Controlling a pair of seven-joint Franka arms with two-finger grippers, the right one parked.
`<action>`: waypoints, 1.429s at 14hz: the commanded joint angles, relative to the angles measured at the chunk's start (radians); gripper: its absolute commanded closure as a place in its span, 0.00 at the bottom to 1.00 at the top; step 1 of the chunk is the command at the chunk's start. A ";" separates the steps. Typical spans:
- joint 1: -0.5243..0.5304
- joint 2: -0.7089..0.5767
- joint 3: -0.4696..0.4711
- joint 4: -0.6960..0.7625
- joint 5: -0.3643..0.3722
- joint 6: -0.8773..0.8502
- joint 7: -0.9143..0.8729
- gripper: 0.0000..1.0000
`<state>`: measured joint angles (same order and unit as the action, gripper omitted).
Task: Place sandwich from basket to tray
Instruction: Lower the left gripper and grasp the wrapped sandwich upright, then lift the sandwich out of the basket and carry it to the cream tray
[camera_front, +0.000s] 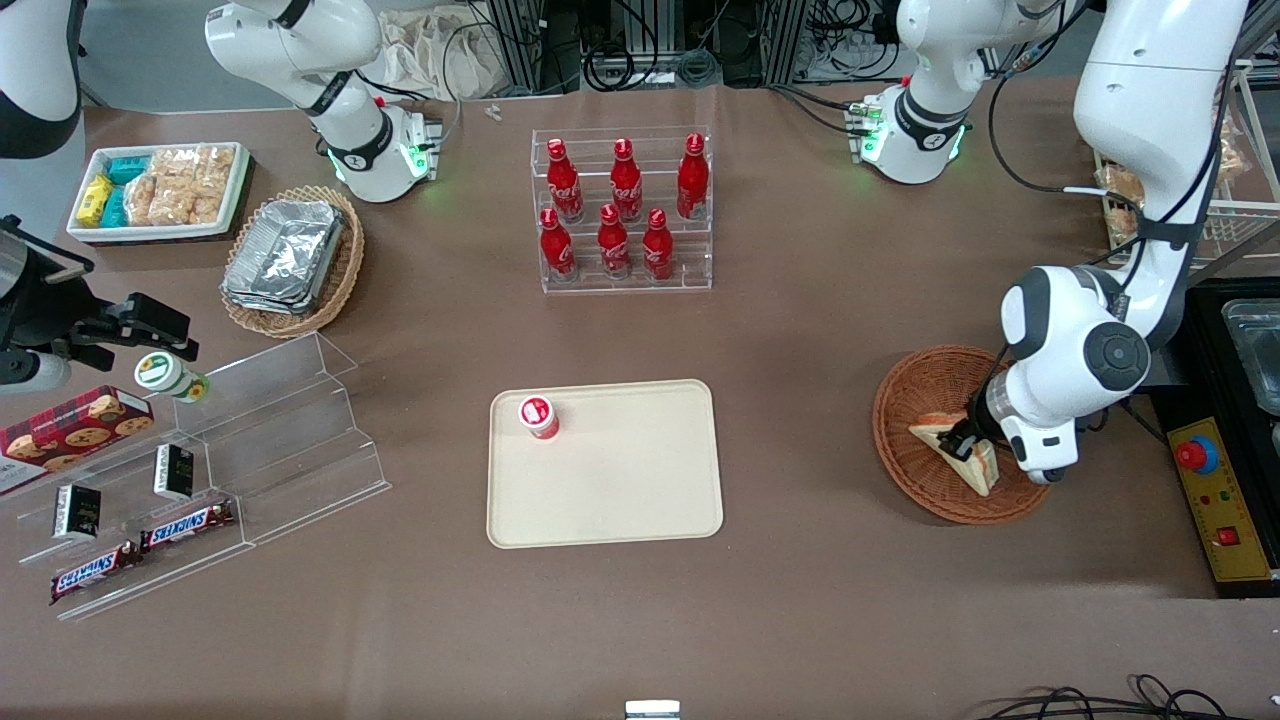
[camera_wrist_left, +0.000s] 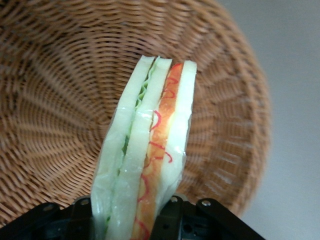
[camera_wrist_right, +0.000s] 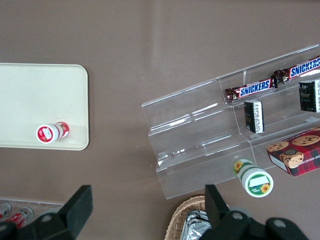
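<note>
Claw (camera_front: 962, 438) down inside the reddish-brown wicker basket (camera_front: 905, 405), fingers (camera_wrist_left: 172, 220) closed onto the sandwich (camera_front: 958, 452), one on each bread face. Wrist view: the sandwich (camera_wrist_left: 150, 155) stands on edge straight out from between the fingers, clear wrap over it, green filling along one seam, red-orange along the other; basket weave (camera_wrist_left: 55, 100) fills the ground around it. Whether the wedge rests on the basket floor or is raised off it, cannot tell.

Sandwich: one, a pale triangular wedge, its broad end nearer the front camera than the claw.

Basket: one reddish-brown, directly under the claw.

Tray (camera_front: 620, 490): one, cream-beige, well apart from the claw toward the parked arm's end of the table. One small red-lidded cup (camera_front: 538, 416) stands on it near a corner.

Farther from the front camera than the claw, and toward the parked arm: clear rack with six red cola bottles (camera_front: 622, 205), three per row.

Well off toward the parked arm's end:
- one lighter wicker basket with foil trays (camera_front: 290, 258)
- one white box of snack packets (camera_front: 160, 190)
- one stepped clear display stand (camera_front: 270, 440) with two Snickers bars (camera_front: 185, 525), two small dark boxes (camera_front: 173, 470), one green-capped bottle (camera_front: 170, 377) standing upright
- one red cookie box (camera_front: 70, 425) on the stand.
</note>
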<state>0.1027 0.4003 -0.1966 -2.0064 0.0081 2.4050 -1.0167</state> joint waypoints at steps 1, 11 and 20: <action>-0.021 -0.081 0.000 0.044 0.018 -0.126 -0.059 1.00; -0.159 -0.086 -0.130 0.676 0.076 -0.906 0.073 1.00; -0.377 0.194 -0.277 0.684 0.182 -0.515 0.093 1.00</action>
<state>-0.2403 0.5140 -0.4754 -1.3696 0.1661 1.8448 -0.9142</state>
